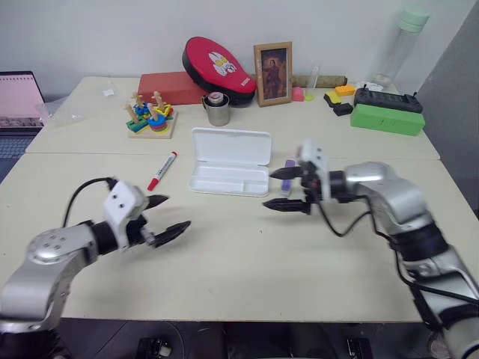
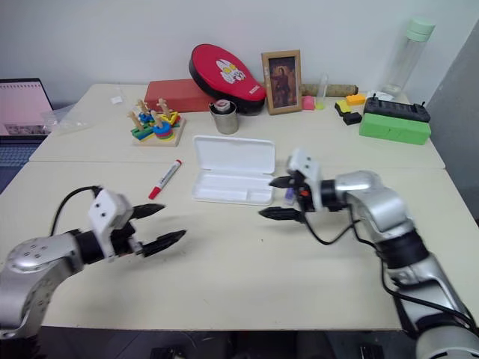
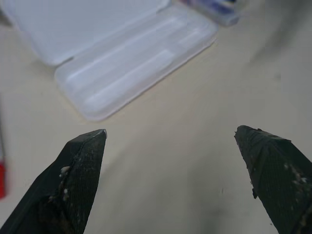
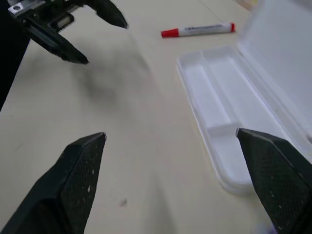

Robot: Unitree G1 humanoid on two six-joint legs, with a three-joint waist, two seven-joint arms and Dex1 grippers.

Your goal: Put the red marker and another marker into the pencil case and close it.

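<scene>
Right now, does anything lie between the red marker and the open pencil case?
Nothing visible: the red marker lies on bare table beside the pencil case, whose lid is open and tray empty.

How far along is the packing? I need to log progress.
Done: the pencil case lies open, tray empty. In hand: nothing; left gripper and right gripper are open. Left: red marker and purple marker still lie on the table; then close the lid.

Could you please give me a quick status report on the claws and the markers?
Both claws open, empty: left claw, right claw. Pencil case open; red marker and purple marker on the table beside it. Nothing in the way.
</scene>
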